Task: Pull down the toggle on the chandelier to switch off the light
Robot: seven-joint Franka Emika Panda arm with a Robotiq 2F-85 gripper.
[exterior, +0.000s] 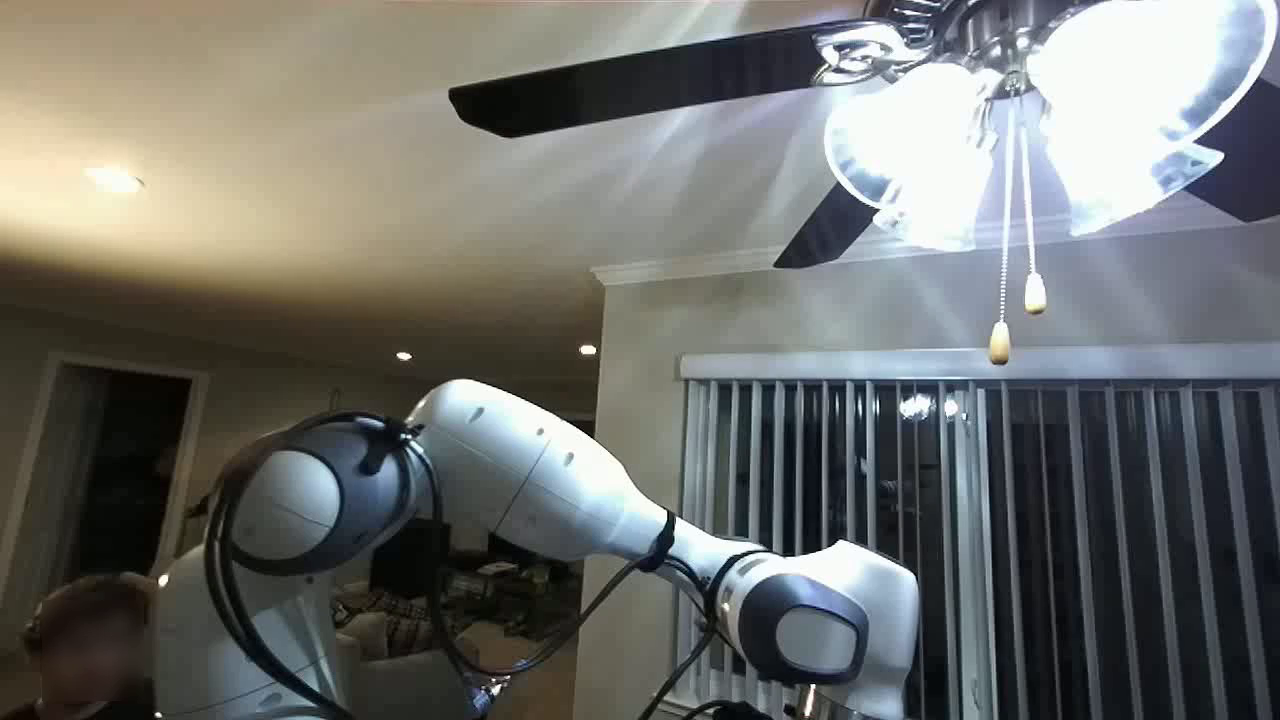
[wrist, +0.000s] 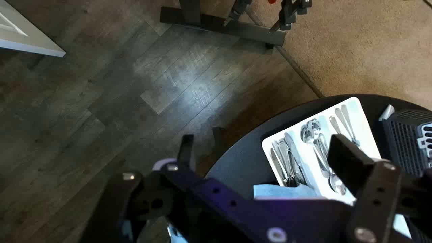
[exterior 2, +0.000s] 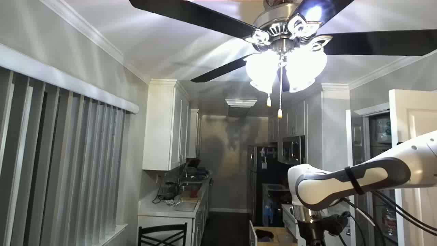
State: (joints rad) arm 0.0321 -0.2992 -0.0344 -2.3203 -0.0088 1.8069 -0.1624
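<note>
The claw (wrist: pixel 266 153) has its fingers (wrist: pixel 347 158) spread wide and grips nothing; in the wrist view it faces down, with the floor (wrist: pixel 84 152) and a desk (wrist: pixel 233 165) bearing a cutlery tray (wrist: pixel 361 121) below. In both exterior views two toggles (exterior: pixel 1000 343) hang on chains (exterior: pixel 1005 240) beneath the fan (exterior 2: pixel 283 44), one lower than the other; the lamps (exterior: pixel 1130 80) are lit. The arm (exterior: pixel 540 470) bends downward, its wrist (exterior: pixel 850 620) well below the toggles.
</note>
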